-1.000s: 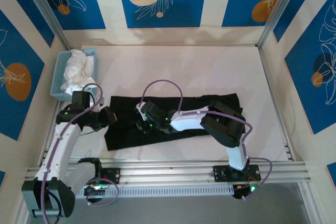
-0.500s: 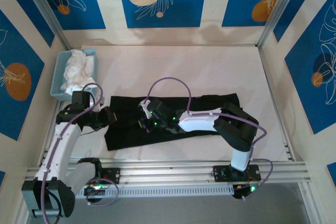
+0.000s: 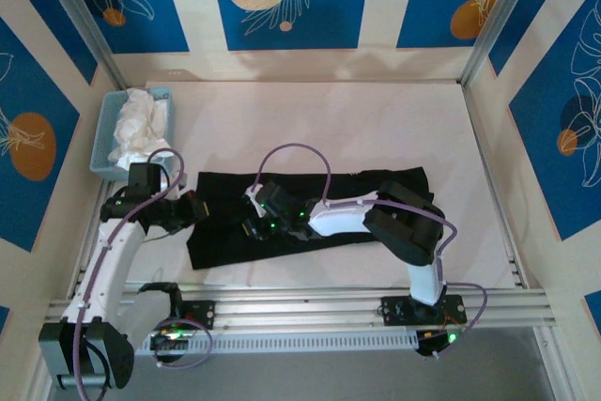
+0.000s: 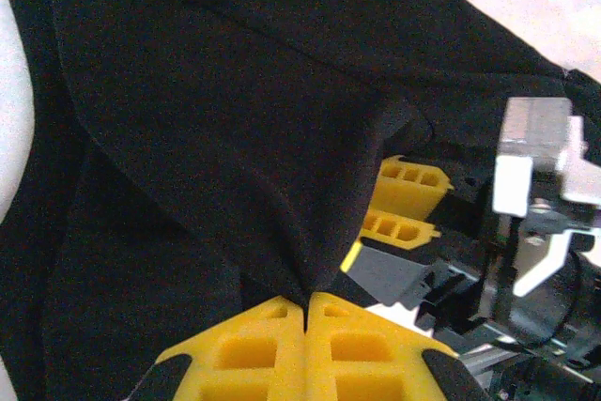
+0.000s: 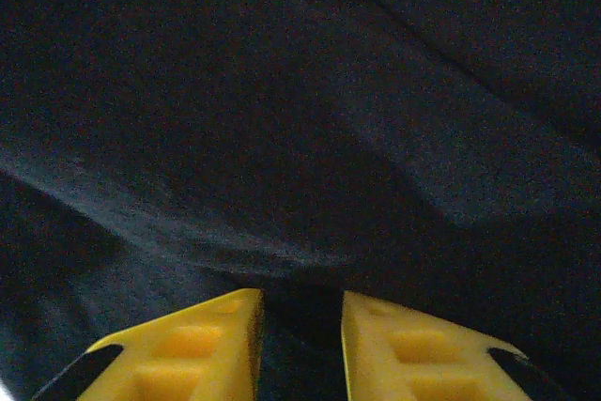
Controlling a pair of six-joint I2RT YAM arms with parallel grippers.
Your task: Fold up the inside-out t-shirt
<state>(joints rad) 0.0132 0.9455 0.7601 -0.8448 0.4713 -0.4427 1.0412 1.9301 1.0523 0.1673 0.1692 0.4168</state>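
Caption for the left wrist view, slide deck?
Left gripper shut on a pinched fold of the black t-shirt, right gripper close beside it.

left arm (image 3: pixel 111 265): white link, blk joints
right arm (image 3: pixel 340 217): same, green LEDs (image 3: pixel 271 225)
cables (image 3: pixel 299 148): purple
left tool (image 4: pixel 306 303), right tool (image 5: pixel 300 300): yellow fingers (image 4: pixel 254 352), rect. pockets

T-shirt (image 3: pixel 225 241) was plain black. Left fingers (image 4: pixel 272 349) and right fingers (image 5: pixel 202 349) were yellow. Basket (image 3: pixel 101 143) was light blue, the garment (image 3: pixel 139 124) in it white. Desk (image 3: pixel 357 129) was off-white. Wall panels (image 3: pixel 319 7) were blue with white leaf outlines and orange and cream discs.
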